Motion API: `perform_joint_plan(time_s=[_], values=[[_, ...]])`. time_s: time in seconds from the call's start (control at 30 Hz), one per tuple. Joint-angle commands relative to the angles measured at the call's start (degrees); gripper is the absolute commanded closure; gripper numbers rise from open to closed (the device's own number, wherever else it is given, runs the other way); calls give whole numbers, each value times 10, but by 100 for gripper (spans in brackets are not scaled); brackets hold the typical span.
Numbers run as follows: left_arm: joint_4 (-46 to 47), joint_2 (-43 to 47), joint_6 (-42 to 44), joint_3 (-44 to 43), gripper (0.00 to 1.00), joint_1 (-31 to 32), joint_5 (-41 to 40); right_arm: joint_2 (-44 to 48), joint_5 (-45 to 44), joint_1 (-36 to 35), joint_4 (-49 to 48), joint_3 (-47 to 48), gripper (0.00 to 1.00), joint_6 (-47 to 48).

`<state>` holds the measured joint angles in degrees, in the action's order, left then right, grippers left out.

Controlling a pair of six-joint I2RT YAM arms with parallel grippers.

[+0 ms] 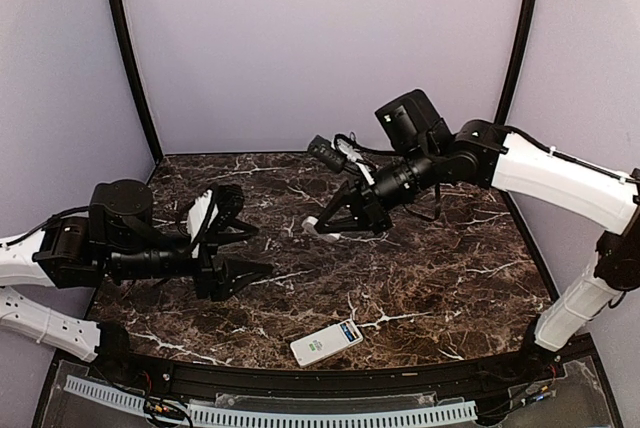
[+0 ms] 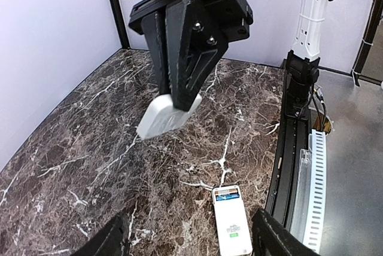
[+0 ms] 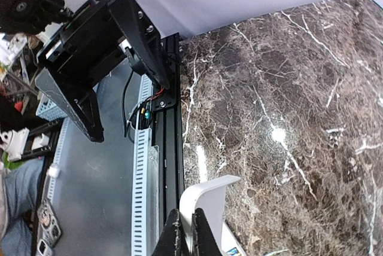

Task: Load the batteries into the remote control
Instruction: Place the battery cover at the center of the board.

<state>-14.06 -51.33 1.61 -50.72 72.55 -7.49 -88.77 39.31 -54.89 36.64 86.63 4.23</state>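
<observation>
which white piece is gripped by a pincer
The small plain cover, clamped in the right pincer; the remote lies free near the front edge.

Left pincer (image 1: 256, 248) spread, right pincer (image 1: 328, 221) clamped

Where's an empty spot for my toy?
Bare marble lies right of the remote control, toward the right arm's base, and along the back wall. Crowded mid-table, where the right pincer holds a white cover plate, and by the left pincer.
</observation>
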Motion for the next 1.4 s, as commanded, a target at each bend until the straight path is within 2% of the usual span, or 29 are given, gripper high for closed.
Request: perform_joint_plan(time_s=[0.0, 0.2, 0.4, 0.57, 0.8, 1.23, 1.37], values=[[85, 12, -39, 59, 31, 1, -35, 48, 28, 32, -104, -82, 100, -173], [52, -74, -85, 55, 28, 1, -52, 63, 28, 91, -194, -234, 100, -335], [-31, -202, -98, 30, 24, 2, 15, 38, 36, 98, -215, -320, 100, -393], [-33, -274, -97, 29, 22, 9, 59, 30, 37, 109, -261, -389, 100, -439], [-4, -295, -96, 46, 21, 14, 73, -16, 46, 138, -359, -471, 100, -496], [3, -306, -96, 50, 20, 14, 71, -29, 18, 214, -383, -530, 100, -478], [-10, -324, -90, 43, 20, 14, 71, -26, 9, 229, -383, -550, 91, -469]])
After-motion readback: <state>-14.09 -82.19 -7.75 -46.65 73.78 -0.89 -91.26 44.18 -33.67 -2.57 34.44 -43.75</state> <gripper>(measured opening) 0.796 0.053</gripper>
